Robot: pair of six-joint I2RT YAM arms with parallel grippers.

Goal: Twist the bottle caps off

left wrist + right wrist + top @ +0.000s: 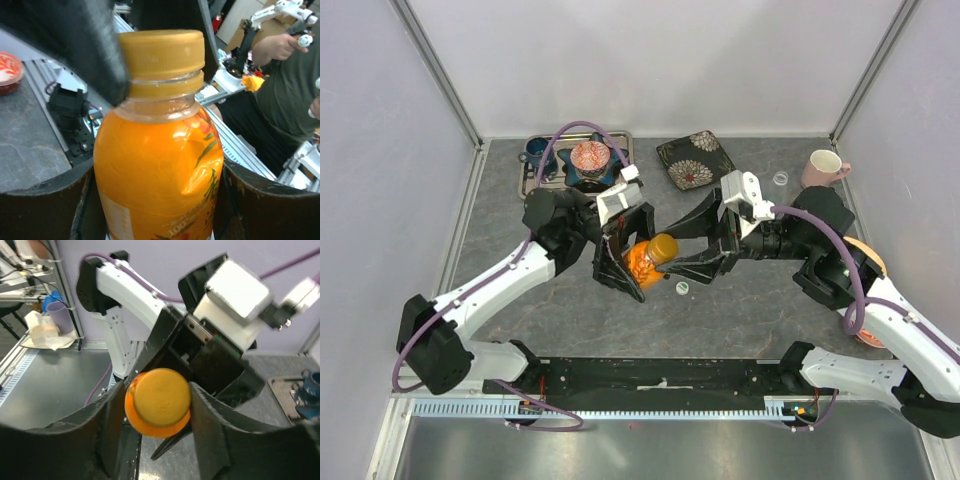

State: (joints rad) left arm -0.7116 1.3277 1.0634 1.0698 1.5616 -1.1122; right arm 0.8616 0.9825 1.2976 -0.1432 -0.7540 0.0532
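An orange juice bottle [642,264] is held off the table at mid-scene, lying tilted with its neck to the right. My left gripper [631,250] is shut on its body [155,165], one finger pressing each side. The orange bottle cap [664,246] sits on the neck [161,52]. My right gripper [669,251] is open around this cap [161,394], its fingers [210,415] on both sides. A small pale cap [682,288] lies on the table below the bottle. Another small round cap [780,178] lies at the back right.
A metal tray [532,188] at the back left holds a blue mug [536,150] and a patterned bowl [590,157]. A dark square plate [695,160] and a pink mug [823,167] stand at the back. An orange dish [869,262] lies behind my right arm.
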